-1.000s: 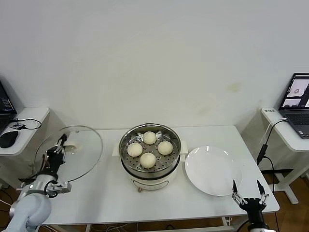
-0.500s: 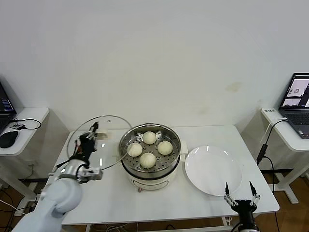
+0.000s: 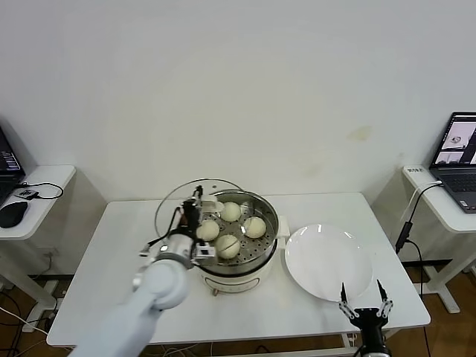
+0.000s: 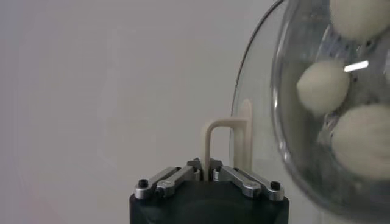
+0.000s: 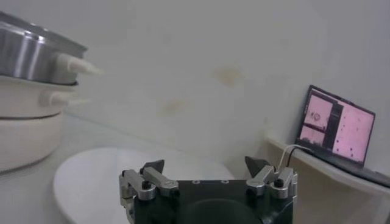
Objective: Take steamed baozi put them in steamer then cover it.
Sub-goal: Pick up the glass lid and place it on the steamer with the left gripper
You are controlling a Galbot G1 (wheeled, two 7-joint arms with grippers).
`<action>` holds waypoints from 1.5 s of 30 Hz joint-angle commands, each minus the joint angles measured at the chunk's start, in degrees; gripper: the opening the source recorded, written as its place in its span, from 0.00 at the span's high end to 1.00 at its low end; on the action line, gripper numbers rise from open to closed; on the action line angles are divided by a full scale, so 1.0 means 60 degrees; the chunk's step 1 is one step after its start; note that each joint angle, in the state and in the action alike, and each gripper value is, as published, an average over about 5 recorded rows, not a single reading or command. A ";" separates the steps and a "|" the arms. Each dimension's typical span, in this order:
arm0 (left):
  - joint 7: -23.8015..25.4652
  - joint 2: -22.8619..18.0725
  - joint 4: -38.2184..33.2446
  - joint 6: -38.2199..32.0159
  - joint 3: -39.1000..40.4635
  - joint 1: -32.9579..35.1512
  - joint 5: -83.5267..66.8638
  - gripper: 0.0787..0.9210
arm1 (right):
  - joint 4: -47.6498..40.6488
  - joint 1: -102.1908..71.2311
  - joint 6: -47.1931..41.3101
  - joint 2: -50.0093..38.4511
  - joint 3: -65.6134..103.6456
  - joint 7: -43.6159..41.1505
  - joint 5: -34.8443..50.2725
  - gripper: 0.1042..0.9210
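Observation:
Several cream-white baozi [image 3: 227, 245] sit on the perforated tray inside the steel steamer [image 3: 271, 244] at the table's middle. My left gripper [image 3: 195, 205] is shut on the cream handle [image 4: 214, 141] of the clear glass lid [image 3: 178, 202]. It holds the lid tilted, just above the steamer's left rim and overlapping it. In the left wrist view the baozi [image 4: 322, 85] show through the lid [image 4: 259, 91]. My right gripper [image 3: 361, 306] is open and empty at the table's front right edge, by the plate.
A flat white plate [image 3: 329, 262] lies right of the steamer; it also shows in the right wrist view [image 5: 91, 182], with the steamer's side [image 5: 30, 58]. Side desks carry a laptop [image 3: 455, 160] on the right and a mouse [image 3: 12, 213] on the left.
My left gripper has carried the glass lid rightward from the table's left side to the steamer's left rim. My right gripper has drifted slightly left along the front edge.

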 commanded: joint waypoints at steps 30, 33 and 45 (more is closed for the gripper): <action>0.0794 -0.2450 0.1291 0.0395 0.0519 0.0061 0.2514 0.92 | -0.0395 -0.0042 0.0205 0.0042 -0.0276 0.0043 -0.0562 0.12; 0.0745 -0.2460 0.1338 0.0367 0.0456 0.0118 0.2520 0.92 | -0.0409 -0.0044 0.0217 0.0042 -0.0301 0.0035 -0.0570 0.12; 0.0622 -0.2561 0.1402 0.0145 0.0298 0.0214 0.2558 0.92 | -0.0426 -0.0069 0.0246 0.0040 -0.0376 0.0008 -0.0596 0.12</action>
